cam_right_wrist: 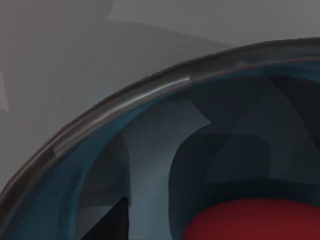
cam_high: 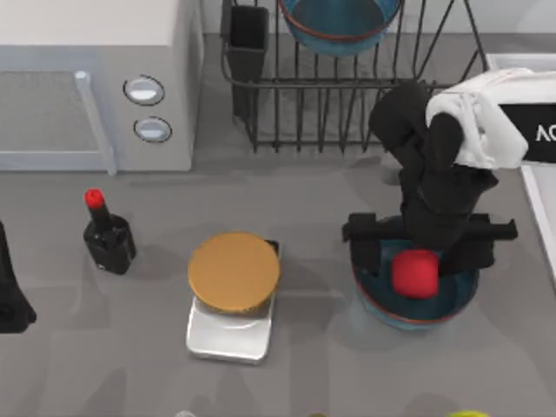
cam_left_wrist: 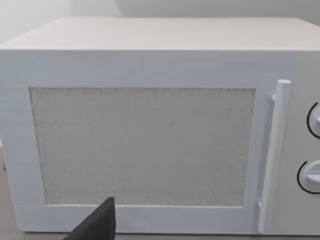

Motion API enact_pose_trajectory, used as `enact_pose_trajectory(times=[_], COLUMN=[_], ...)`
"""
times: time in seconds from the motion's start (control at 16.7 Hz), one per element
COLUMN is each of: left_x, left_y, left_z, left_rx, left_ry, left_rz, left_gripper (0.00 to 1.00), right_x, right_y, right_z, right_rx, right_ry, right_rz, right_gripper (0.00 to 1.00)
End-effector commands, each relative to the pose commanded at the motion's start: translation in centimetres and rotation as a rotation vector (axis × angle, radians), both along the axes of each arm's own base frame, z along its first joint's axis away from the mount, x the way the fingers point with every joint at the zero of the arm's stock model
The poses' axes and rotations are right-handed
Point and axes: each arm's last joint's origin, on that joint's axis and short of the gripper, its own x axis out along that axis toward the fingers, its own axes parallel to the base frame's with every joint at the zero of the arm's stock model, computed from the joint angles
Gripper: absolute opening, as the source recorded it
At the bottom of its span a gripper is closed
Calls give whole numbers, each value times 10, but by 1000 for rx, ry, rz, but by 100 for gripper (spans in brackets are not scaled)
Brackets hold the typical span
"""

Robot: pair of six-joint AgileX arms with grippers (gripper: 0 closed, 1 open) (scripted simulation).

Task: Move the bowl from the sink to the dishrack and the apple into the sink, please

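A deep-blue bowl (cam_high: 379, 300) with a reddish rim stands on the grey table right of centre, and its rim (cam_right_wrist: 125, 100) looms close in the right wrist view. The red apple (cam_high: 414, 274) (cam_right_wrist: 255, 220) lies inside it. My right gripper (cam_high: 415, 252) hangs down into this bowl, open, with its fingers on either side of the apple. A second bowl (cam_high: 340, 26) that looks the same rests in the black wire dishrack (cam_high: 347, 104) at the back. The sink's pale rim (cam_high: 539, 217) runs along the right edge. My left gripper (cam_high: 13, 300) is parked at the far left, open.
A white microwave (cam_high: 95, 78) (cam_left_wrist: 150, 140) fills the back left. In front of it stands a black bottle (cam_high: 109, 239) with a red cap. A tan round disc sits on a silver scale (cam_high: 228, 334) at centre front. The dark cutlery cup (cam_high: 248, 43) marks the rack's left corner.
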Motion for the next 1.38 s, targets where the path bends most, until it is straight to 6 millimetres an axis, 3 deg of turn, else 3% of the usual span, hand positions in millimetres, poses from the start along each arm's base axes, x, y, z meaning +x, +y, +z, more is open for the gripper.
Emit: enact_pose_trajectory(times=[0.18,0.96,1.38], left_x=[0,0,0], left_y=[0,0,0], left_z=[0,0,0], left_rx=[0,0,0], left_ry=[0,0,0], left_rz=[0,0,0], left_gripper=[100,100,100], right_x=[0,0,0], right_y=[0,0,0], right_z=[0,0,0], right_rx=[0,0,0], right_ry=[0,0,0], right_rz=[0,0,0], right_gripper=[100,2,0])
